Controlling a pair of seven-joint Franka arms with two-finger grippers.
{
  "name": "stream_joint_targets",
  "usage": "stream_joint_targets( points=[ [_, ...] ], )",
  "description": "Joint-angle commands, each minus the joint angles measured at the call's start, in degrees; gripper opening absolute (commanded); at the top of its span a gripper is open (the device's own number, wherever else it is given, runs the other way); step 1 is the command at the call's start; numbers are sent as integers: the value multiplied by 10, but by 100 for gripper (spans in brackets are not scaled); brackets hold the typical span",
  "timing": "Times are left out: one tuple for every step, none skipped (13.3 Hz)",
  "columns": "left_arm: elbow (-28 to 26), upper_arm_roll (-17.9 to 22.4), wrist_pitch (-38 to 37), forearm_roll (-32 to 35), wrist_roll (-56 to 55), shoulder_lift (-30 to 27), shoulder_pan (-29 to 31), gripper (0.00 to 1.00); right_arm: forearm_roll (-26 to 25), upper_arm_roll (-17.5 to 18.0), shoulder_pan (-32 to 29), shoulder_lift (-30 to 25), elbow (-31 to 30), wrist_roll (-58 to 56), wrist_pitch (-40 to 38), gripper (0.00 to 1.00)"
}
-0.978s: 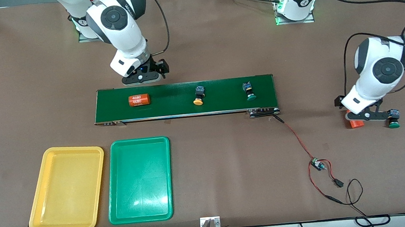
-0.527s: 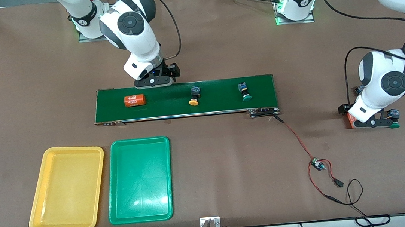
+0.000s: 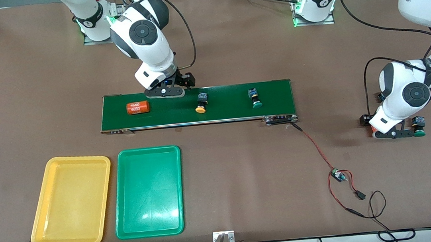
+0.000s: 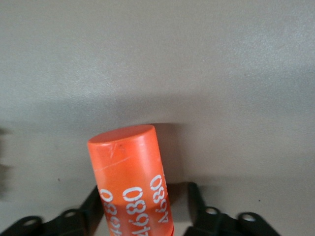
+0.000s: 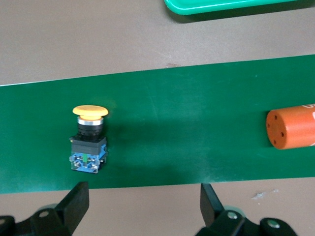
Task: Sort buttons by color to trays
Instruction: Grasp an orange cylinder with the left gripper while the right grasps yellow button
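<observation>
A yellow-capped button (image 3: 200,103) and a green-capped button (image 3: 254,98) lie on the dark green belt (image 3: 230,111). The yellow-capped one also shows in the right wrist view (image 5: 88,140). Another green-capped button (image 3: 419,129) lies on the table at the left arm's end. My right gripper (image 3: 164,91) is open and empty over the belt's edge nearest the arms (image 5: 142,201). My left gripper (image 3: 395,133) is low and open astride an orange "4680" cylinder (image 4: 130,177), its fingertips (image 4: 197,204) either side. The yellow tray (image 3: 77,158) and green tray (image 3: 148,150) are empty.
A second orange "4680" cylinder (image 3: 137,107) lies on the belt toward the right arm's end, and also shows in the right wrist view (image 5: 290,129). A red and black cable with a small board (image 3: 337,174) runs from the belt's end toward the front camera.
The cylinder and both buttons on the belt have shifted toward the right arm's end. My right gripper has moved to the belt's edge. My left gripper has settled lower over its cylinder.
</observation>
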Motion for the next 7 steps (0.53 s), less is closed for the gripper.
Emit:
stream_joint_targets(
  points=[
    [6, 4, -6, -7, 19, -14, -3, 39, -31, -2, 10, 20, 17, 20, -5, 100],
    [7, 1, -19, -5, 22, -21, -3, 36, -39, -2, 11, 24, 18, 22, -5, 100],
    [7, -4, -37, -5, 29, -32, -3, 33, -40, -3, 14, 31, 20, 23, -4, 100],
    [9, -11, -57, -6, 29, -42, -4, 30, -40, -4, 15, 37, 22, 23, -4, 100],
    [9, -22, -71, -10, 28, -53, -3, 30, -41, -5, 15, 45, 24, 23, -4, 100],
    [9, -37, -94, -10, 30, -65, -3, 30, -45, -5, 15, 48, 24, 23, -3, 100],
    [9, -62, -121, -10, 30, -76, -3, 30, -45, -6, 16, 53, 24, 24, 4, 100]
  ],
)
